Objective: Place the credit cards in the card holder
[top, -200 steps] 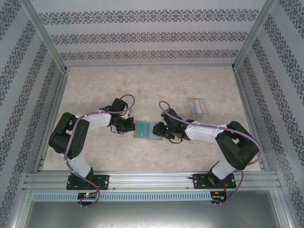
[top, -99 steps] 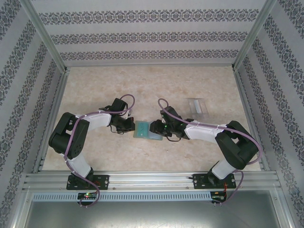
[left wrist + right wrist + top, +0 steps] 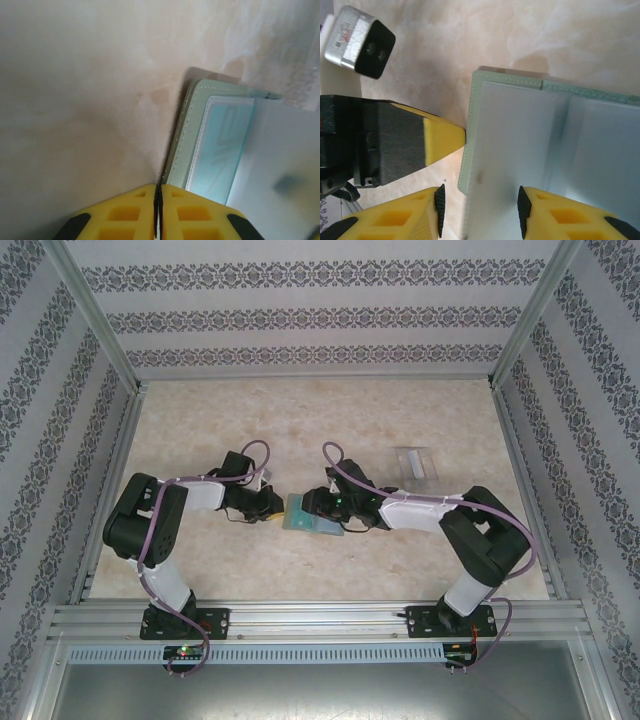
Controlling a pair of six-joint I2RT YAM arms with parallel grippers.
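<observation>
The green card holder lies open on the desk, with its pale plastic sleeve page turned over it. The left claw is closed, its tip touching the holder's edge. The right claw stands half open above the page.

— Is this a room in a home? I see wallpaper.

— I think not. It looks like a robot test cell in a lab. The wallpapered walls at 9, 12 and 3 o'clock are flat panels, held in a bare aluminium frame.

— And below?

— A marble-look table top. At 6 o'clock an aluminium rail carries the left arm and the right arm, bolted side by side. A home does not have such things.
</observation>
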